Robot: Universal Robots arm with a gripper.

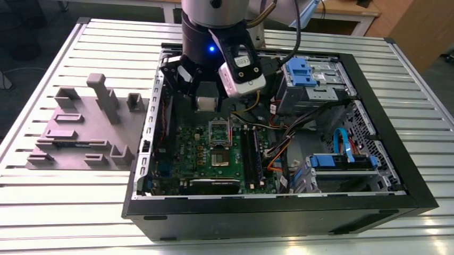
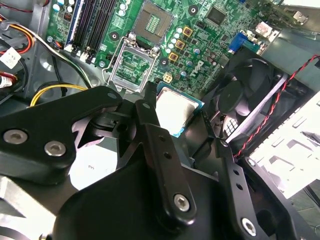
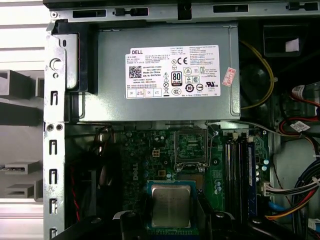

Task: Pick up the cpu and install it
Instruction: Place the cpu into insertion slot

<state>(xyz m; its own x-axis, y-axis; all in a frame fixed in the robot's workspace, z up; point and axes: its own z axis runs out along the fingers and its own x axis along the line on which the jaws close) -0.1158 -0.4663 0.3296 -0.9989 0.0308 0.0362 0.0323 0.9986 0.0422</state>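
The gripper [image 2: 178,125] is drawn in narrow, its two black metal fingers [image 2: 150,130] clamped on opposite edges of the cpu [image 2: 176,111]. The cpu is a flat square with a dull silver top and a thin green rim, and it is held level. In the first wrist view it sits between the fingertips, lifted above the green circuit board [image 3: 150,160].

Under the gripper is an open black computer case [image 1: 277,204]. The case holds the board, a grey metal power supply box [image 3: 160,70], a round black fan [image 2: 250,85] just beside the gripper, blue plastic drive brackets [image 1: 341,161] and loose coloured cables. The square socket [image 2: 152,22] lies bare on the board ahead of the gripper, and its silver hinged frame [image 2: 131,67] is swung open between the socket and the cpu.

The case stands on a ribbed metal table [image 1: 71,212]. A grey moulded tray [image 1: 71,133] sits outside it, well apart from the gripper.
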